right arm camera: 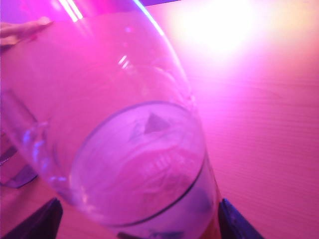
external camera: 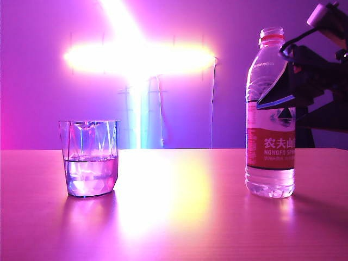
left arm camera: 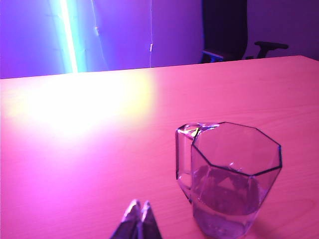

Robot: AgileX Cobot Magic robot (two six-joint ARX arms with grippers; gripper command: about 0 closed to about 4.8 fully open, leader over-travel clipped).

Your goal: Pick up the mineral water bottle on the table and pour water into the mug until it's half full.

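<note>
Glass mug (external camera: 89, 158): stood left on the table (external camera: 179, 217), roughly half full of water (external camera: 91, 175).
Bottle (external camera: 270, 117): upright at right, mostly full of water.
Right gripper (right arm camera: 137, 221): fingers spread, straddling the bottle.
Left gripper (left arm camera: 137, 224): pinched closed, near the mug.

I see a wood-grain table (external camera: 179, 217) with a smooth sheen, a clear glossy faceted glass mug (external camera: 89, 157), and at three o'clock a clear plastic mineral water bottle (external camera: 270, 109) with a glossy label
</note>
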